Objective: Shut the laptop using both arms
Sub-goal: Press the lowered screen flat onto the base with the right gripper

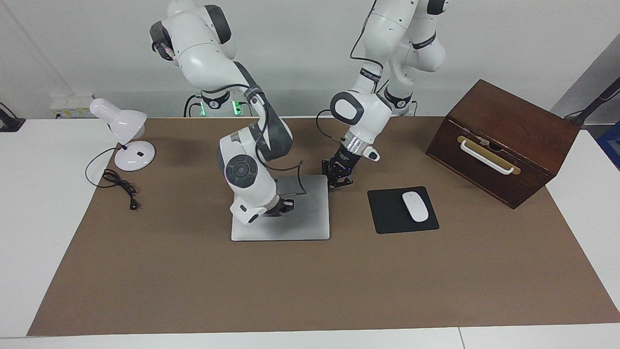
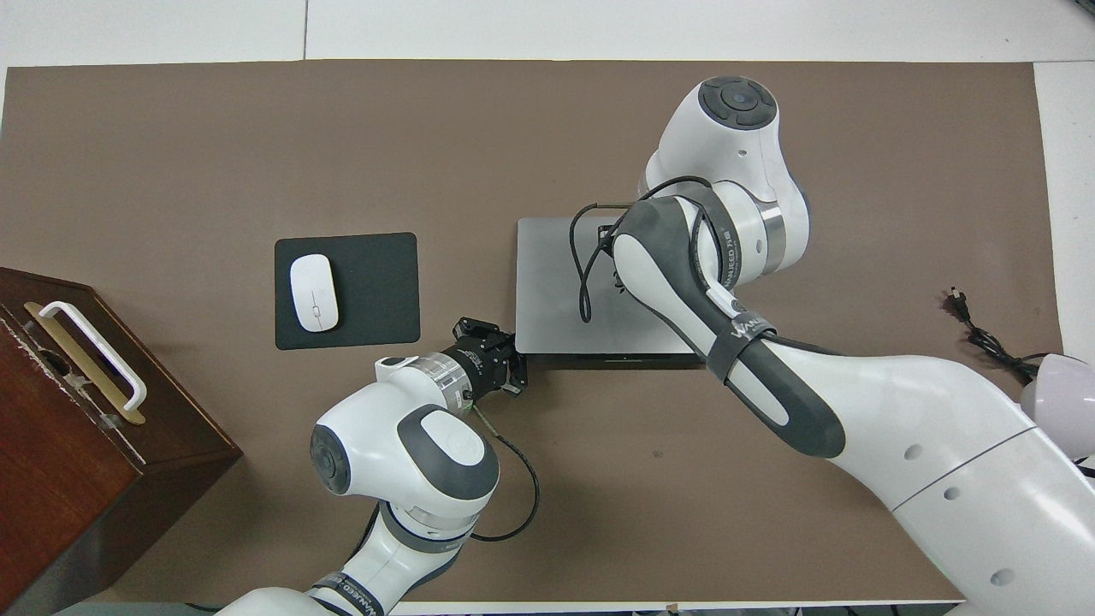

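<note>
1. Slim silver-grey metal laptop (image 1: 286, 220) lying flat near the middle of the brown table mat (image 1: 290, 291), lid already down on the base, beside the black mouse pad (image 1: 402, 211) carrying the white mouse (image 1: 415, 206).
2. Right gripper (image 1: 283, 206) resting low on the lid's middle; finger state impossible to tell, wrist hiding it.
3. Left gripper (image 1: 339, 182) sitting at the laptop's corner nearest the robots, toward the left arm's end; fingers appearing spread, nothing held.
4. Judging handling: stiff, thin, smooth metal shell, likely slippery under the fingers; moderate weight; hinge and screen fragile under a hard push.
5. Judging contact: pressing flat on the lid's top, spread across both ends, rather than pinching the edges.
6. Task looking essentially finished.
</note>
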`<control>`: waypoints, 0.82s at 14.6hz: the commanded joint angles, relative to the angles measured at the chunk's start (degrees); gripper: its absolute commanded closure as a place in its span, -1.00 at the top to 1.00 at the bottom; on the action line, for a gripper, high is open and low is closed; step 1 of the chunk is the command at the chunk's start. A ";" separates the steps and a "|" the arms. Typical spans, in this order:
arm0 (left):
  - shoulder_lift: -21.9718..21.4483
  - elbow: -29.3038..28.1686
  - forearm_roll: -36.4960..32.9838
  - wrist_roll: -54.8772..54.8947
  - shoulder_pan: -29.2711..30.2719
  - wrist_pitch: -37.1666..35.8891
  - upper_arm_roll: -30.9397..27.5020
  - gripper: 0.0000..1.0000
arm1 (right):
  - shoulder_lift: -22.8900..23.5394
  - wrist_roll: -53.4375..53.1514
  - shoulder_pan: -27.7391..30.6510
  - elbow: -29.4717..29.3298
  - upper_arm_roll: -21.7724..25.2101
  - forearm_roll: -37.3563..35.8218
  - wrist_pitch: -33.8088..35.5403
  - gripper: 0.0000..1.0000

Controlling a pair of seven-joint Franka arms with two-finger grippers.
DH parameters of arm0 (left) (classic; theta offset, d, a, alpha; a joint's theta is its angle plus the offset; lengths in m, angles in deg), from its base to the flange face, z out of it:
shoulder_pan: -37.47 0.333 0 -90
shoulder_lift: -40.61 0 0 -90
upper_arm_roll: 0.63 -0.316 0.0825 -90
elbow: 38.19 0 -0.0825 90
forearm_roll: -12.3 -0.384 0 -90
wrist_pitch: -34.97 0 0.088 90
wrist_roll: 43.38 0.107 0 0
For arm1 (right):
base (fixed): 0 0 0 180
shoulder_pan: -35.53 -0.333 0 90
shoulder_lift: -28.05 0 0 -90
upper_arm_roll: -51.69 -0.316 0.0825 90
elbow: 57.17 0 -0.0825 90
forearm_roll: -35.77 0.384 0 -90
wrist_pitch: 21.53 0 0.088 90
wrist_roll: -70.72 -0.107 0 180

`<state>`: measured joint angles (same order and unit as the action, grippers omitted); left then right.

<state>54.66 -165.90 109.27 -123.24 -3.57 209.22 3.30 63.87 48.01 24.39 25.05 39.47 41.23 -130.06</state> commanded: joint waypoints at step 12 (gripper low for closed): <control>-1.74 -0.17 1.21 1.12 1.05 0.04 -0.15 -1.00 | -1.37 -0.76 1.02 -2.15 -0.43 0.95 6.75 -1.00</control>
<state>54.26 -165.67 109.27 -123.24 -3.32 209.30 2.90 63.21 48.01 24.64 23.08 39.49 41.23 -124.61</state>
